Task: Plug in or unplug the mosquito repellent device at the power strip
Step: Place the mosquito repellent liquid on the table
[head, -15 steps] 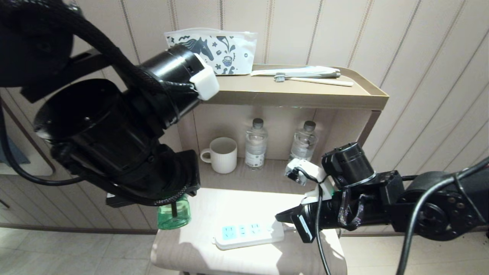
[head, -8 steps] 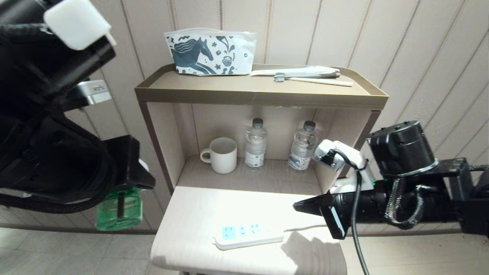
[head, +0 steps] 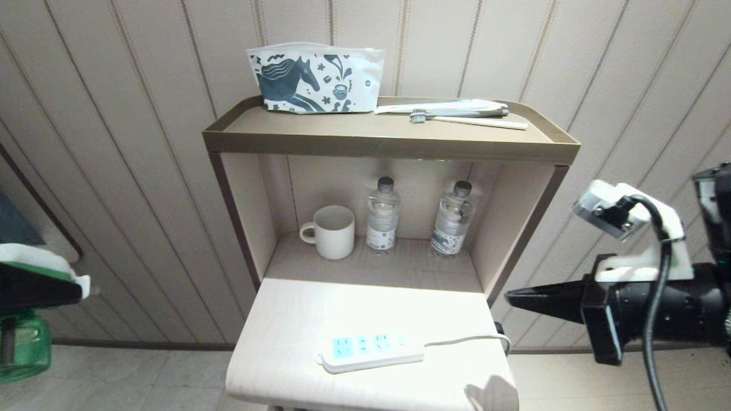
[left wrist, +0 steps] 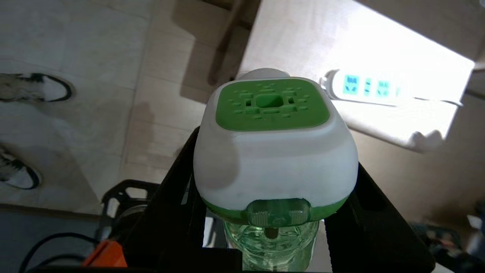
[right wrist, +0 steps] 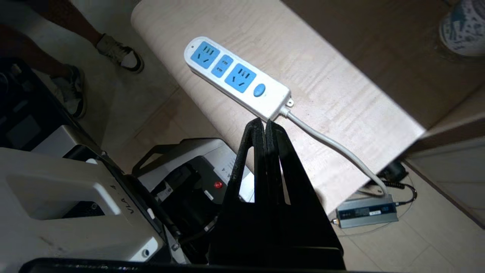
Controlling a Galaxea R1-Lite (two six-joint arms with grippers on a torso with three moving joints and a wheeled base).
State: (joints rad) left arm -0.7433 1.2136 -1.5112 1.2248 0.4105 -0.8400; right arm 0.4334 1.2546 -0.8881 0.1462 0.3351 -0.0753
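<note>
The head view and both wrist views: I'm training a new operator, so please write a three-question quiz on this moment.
1. True or false: the green-and-white mosquito repellent device is plugged into the white three-socket power strip.
2. Which pincer holds the device? A left B right
3. Fill in: beside the white ribbed mug stand ___ clear water bottles.

Key: 1 false, it is held clear of the strip; 2 A, the right pincer is shut and empty; 3 two.
</note>
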